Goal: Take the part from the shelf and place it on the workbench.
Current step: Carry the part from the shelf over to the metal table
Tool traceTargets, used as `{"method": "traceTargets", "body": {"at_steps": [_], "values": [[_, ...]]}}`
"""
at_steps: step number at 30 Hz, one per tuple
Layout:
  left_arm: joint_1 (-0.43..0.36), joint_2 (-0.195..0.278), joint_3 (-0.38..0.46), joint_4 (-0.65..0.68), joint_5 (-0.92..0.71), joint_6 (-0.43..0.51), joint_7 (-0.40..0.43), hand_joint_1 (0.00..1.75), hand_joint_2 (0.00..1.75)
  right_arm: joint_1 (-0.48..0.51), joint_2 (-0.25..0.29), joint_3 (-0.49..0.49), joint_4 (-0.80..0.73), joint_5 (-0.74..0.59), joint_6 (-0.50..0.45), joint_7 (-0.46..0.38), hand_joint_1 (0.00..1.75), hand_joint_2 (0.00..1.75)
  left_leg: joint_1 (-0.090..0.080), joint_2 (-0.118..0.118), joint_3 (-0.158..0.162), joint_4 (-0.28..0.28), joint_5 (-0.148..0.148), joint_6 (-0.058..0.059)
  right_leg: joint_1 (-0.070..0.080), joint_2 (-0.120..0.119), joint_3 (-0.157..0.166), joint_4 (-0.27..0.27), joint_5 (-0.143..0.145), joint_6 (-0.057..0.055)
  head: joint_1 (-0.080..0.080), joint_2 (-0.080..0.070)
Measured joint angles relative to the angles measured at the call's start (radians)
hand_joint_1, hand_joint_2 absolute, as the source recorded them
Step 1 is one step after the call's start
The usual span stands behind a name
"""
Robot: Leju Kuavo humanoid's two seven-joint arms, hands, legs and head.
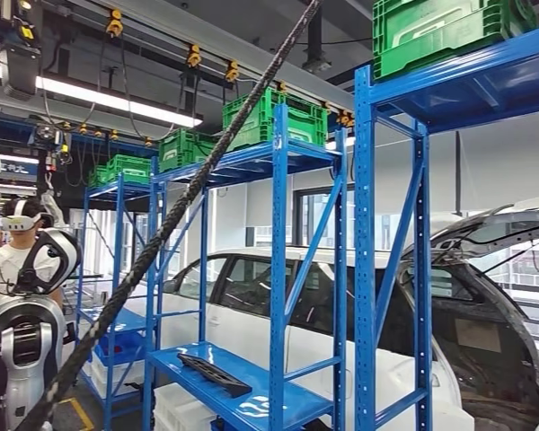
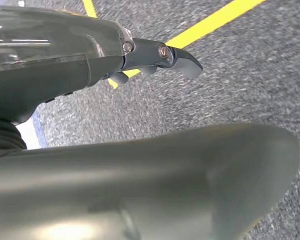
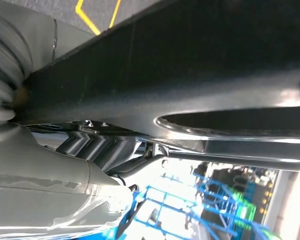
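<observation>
Left hand point(image 2: 156, 55): seen in the left wrist view hanging over grey floor point(image 2: 235, 80) with a yellow line point(image 2: 212, 22). Dark fingers point(image 2: 178, 57) are extended and nothing is held; the hand is judged open and empty.

Right hand point(image 3: 99, 147): seen in the right wrist view holding the long black part. Whether its fingers are spread or curled cannot be told from this picture.

Part point(image 1: 212, 373): a long, flat black piece, held in the right hand; another is noted in the head view lying on the low deck of the middle blue shelf point(image 1: 253, 409), untouched. Its long axis runs along the deck, from the rear left toward the front right; one end points toward the front post.

Progress: judged after the pick. The part is already reached, grasped and lifted. Transfer to the counter remains.
</observation>
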Motion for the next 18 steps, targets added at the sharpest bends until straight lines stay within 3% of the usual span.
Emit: {"method": "traceTargets", "body": {"at_steps": [2,4,6,8,10,11,12,13,14,16,18], "values": [[-0.001,-0.004,0.001,0.000,0.000,0.001,0.000,0.00,1.75,0.000,0.000,0.003,0.000,-0.001,0.000,0.000,1.75,1.75,0.000,-0.023,-0.003,0.003,0.002,-0.003,0.000,0.045,0.055,-0.130,0.061,-0.012,0.000,0.000],[-0.002,-0.007,0.002,0.000,0.000,0.002,0.000,0.00,1.75,0.000,0.000,0.005,-0.001,-0.002,-0.001,0.001,1.75,1.75,0.003,-0.043,-0.015,0.006,0.007,-0.012,0.001,0.069,0.071,-0.178,0.071,-0.018,0.000,0.000],[0.001,-0.007,0.004,0.000,0.001,0.001,-0.001,0.00,1.75,-0.001,0.001,0.007,-0.002,-0.003,-0.001,0.002,1.75,1.75,0.004,-0.057,-0.023,0.006,0.010,-0.023,-0.001,0.049,0.072,-0.188,0.072,-0.021,0.000,0.000],[0.002,-0.008,0.005,0.000,0.003,0.001,-0.004,0.00,1.75,-0.004,0.004,0.010,-0.002,-0.003,-0.002,0.003,1.75,1.75,0.002,-0.027,-0.040,0.040,-0.015,-0.033,-0.006,0.024,0.076,-0.196,0.076,-0.029,0.000,0.000],[-0.003,-0.010,0.005,0.000,0.005,0.000,-0.010,0.00,1.75,-0.003,0.007,0.012,-0.003,-0.004,-0.004,0.004,1.75,1.75,0.004,0.025,-0.092,0.152,-0.077,-0.043,-0.007,-0.004,0.077,-0.198,0.077,-0.033,0.000,0.000],[-0.005,-0.010,0.005,0.000,0.006,0.000,-0.012,0.00,1.75,-0.002,0.008,0.012,-0.003,-0.004,-0.004,0.004,1.75,1.75,0.008,0.038,-0.125,0.223,-0.107,-0.048,-0.006,-0.018,0.077,-0.198,0.077,-0.033,0.000,0.000],[-0.006,-0.010,0.005,0.000,0.007,-0.001,-0.012,0.00,1.75,-0.001,0.008,0.012,-0.002,-0.004,-0.005,0.004,1.75,1.75,0.011,0.045,-0.148,0.275,-0.124,-0.053,-0.006,-0.032,0.077,-0.198,0.076,-0.032,0.000,0.000],[-0.006,-0.010,0.005,0.000,0.008,-0.002,-0.012,0.00,1.75,0.000,0.008,0.012,-0.002,-0.004,-0.005,0.004,1.75,1.75,0.015,0.049,-0.155,0.293,-0.122,-0.056,-0.006,-0.045,0.077,-0.198,0.075,-0.031,0.000,0.000],[-0.004,-0.011,0.005,0.000,0.009,-0.003,-0.013,0.00,1.75,0.000,0.009,0.013,-0.002,-0.004,-0.005,0.005,1.75,1.75,0.018,0.053,-0.139,0.268,-0.101,-0.059,-0.006,-0.057,0.079,-0.197,0.073,-0.029,0.000,0.000],[-0.004,-0.012,0.005,0.000,0.011,-0.005,-0.015,0.00,1.75,0.000,0.009,0.013,-0.002,-0.002,-0.005,0.008,1.75,1.75,0.021,0.079,-0.066,0.132,-0.037,-0.061,-0.006,-0.077,0.086,-0.197,0.067,-0.021,0.000,0.000],[-0.008,-0.013,0.005,0.000,0.012,-0.006,-0.018,0.00,1.75,-0.001,0.009,0.013,-0.003,-0.001,-0.004,0.011,1.75,1.75,0.016,0.108,-0.013,0.029,-0.006,-0.053,-0.002,-0.093,0.091,-0.195,0.061,-0.010,0.000,0.000]]}}
